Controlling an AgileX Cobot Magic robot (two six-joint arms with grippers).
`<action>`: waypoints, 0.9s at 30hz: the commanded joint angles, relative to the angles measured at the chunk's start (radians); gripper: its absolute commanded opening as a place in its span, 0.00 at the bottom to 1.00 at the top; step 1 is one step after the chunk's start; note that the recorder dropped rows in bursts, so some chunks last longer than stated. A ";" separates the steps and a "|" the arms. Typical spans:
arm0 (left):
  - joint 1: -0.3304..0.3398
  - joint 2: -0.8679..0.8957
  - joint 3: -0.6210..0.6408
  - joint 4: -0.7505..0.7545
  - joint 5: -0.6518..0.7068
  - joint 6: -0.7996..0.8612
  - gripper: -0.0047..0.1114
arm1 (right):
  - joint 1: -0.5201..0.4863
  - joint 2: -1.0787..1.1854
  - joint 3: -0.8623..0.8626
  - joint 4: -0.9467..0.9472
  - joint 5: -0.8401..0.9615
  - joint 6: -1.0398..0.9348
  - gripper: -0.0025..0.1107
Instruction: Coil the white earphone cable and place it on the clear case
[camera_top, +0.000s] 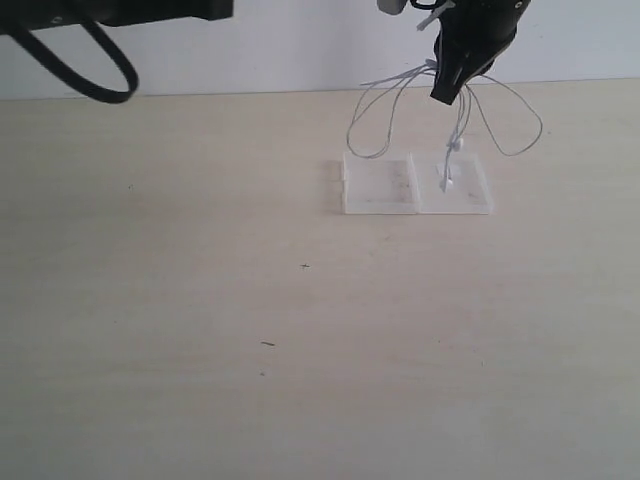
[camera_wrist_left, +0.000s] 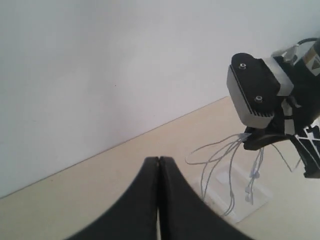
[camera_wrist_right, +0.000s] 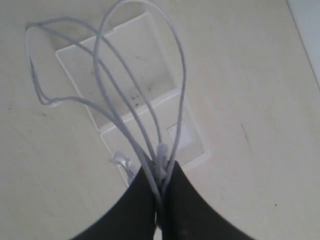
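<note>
**Exterior view.** Above the clear case (camera_top: 381, 187), the right tool (camera_top: 446, 96) is clamped on the gathered white earphone cable (camera_top: 373, 118). The cable's loops spread to both sides of the case and hang clear of the table (camera_top: 300, 330). Count: one cable and one case of two halves lying side by side. The cable's ends dangle over the half beneath the tool; whether they touch it cannot be told. Far from the case, the left arm (camera_top: 150, 10) is cut off by the picture's edge, and its tool is not seen.

**Left wrist view.** The left tool (camera_wrist_left: 158, 161) has its jaws pressed together and holds nothing, well apart from the case (camera_wrist_left: 257, 205). Beyond it, the right tool (camera_wrist_left: 255, 139) pinches the cable (camera_wrist_left: 220, 155) over the case. Two small white end pieces hang there; the case is faint and hard to outline.

**Right wrist view.** The right tool (camera_wrist_right: 161, 182) is closed on the cable (camera_wrist_right: 100, 65), directly over the case (camera_wrist_right: 130, 65). One white label (camera_wrist_right: 179, 134) shows on the nearer half. The number of strands inside the grip cannot be counted.
</note>
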 joint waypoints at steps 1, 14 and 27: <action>-0.054 0.080 -0.030 0.255 -0.024 0.004 0.04 | -0.005 -0.011 -0.006 0.027 -0.032 0.005 0.02; 0.056 0.106 -0.315 -0.074 0.648 0.376 0.04 | -0.005 -0.011 -0.006 0.029 -0.072 0.005 0.02; 0.117 0.270 -0.322 -1.672 0.576 1.762 0.04 | -0.005 -0.011 -0.006 0.079 -0.076 0.005 0.02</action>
